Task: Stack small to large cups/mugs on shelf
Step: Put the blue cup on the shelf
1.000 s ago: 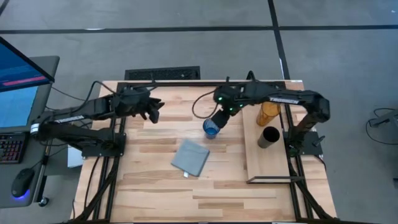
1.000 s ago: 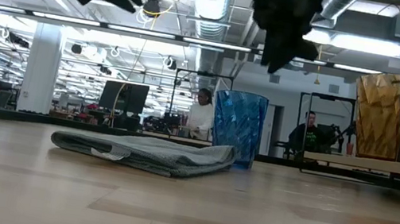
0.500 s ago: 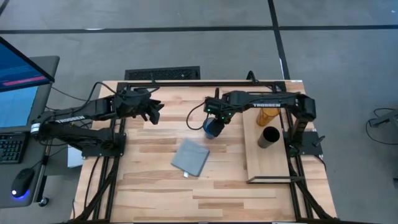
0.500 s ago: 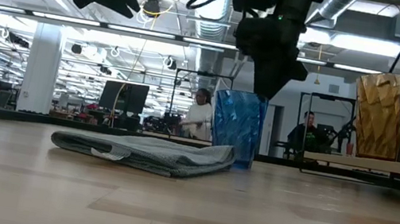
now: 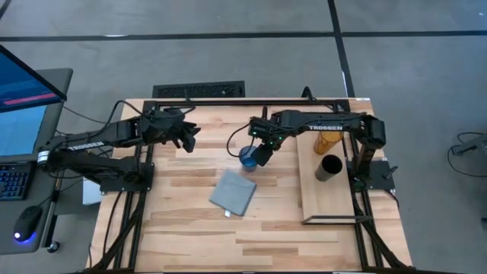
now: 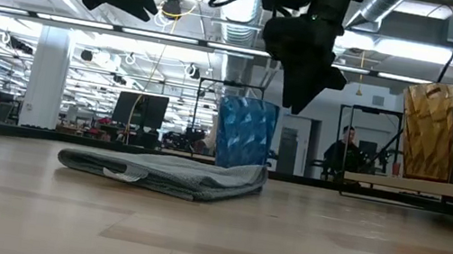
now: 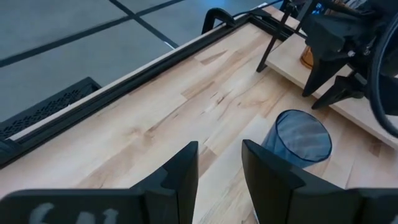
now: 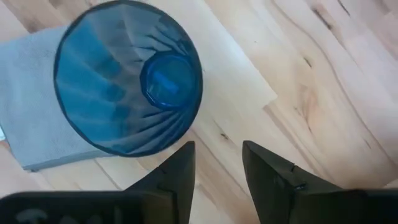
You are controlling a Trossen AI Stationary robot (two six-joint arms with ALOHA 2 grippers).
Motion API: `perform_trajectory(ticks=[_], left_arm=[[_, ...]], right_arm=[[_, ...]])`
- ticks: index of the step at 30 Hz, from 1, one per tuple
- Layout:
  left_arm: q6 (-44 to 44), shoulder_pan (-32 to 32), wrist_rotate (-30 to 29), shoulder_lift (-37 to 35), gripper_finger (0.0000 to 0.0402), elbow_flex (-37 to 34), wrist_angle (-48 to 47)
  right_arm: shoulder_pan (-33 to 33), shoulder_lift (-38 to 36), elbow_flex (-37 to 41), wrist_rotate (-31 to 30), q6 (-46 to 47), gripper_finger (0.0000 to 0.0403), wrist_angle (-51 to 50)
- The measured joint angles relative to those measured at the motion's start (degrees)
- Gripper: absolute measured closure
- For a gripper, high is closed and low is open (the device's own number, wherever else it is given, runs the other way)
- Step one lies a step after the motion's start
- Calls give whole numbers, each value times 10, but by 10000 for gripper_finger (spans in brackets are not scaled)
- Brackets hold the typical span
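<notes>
The cloth [image 5: 233, 192] lies flat near the middle of the surface [image 5: 190, 228], folded, with one corner toward the blue cup [image 5: 247, 157]. The blue cup stands upright just beyond the cloth, mouth up, its long axis vertical; the right wrist view looks straight down into it and shows nothing inside [image 8: 127, 84]. In the low view it stands behind the cloth's far edge [image 6: 244, 134].

The right gripper [image 5: 261, 154] hangs just beside the blue cup, on the shelf side, its fingers [image 8: 180, 177] parted and empty, not around the cup. In the low view the gripper is above and beside the cup's rim [image 6: 298, 88], pointing down. The right arm reaches out level from its base by the shelf [image 5: 323, 194] across to the cup.

The shelf runs along the right edge of the surface, its long axis front to back. On it the black cup [image 5: 329, 168] stands upright, mouth up, its inside dark. Just beyond it stands the amber cup [image 5: 329, 140], also upright, partly under the right arm; what is in it cannot be told.

The left gripper [image 5: 186, 135] hangs over the far left part of the surface, well apart from the cups, its fingers [image 7: 180, 174] parted and holding nothing.
</notes>
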State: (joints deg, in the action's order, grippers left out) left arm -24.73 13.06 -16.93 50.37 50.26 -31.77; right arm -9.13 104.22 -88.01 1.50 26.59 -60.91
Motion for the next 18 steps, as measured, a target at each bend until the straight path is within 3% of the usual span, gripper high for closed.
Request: perform_trajectory(ticks=[18], left_arm=[[0,0,0,0,287,0,-8]], right_arm=[[3,27,1,1,0,248,69]])
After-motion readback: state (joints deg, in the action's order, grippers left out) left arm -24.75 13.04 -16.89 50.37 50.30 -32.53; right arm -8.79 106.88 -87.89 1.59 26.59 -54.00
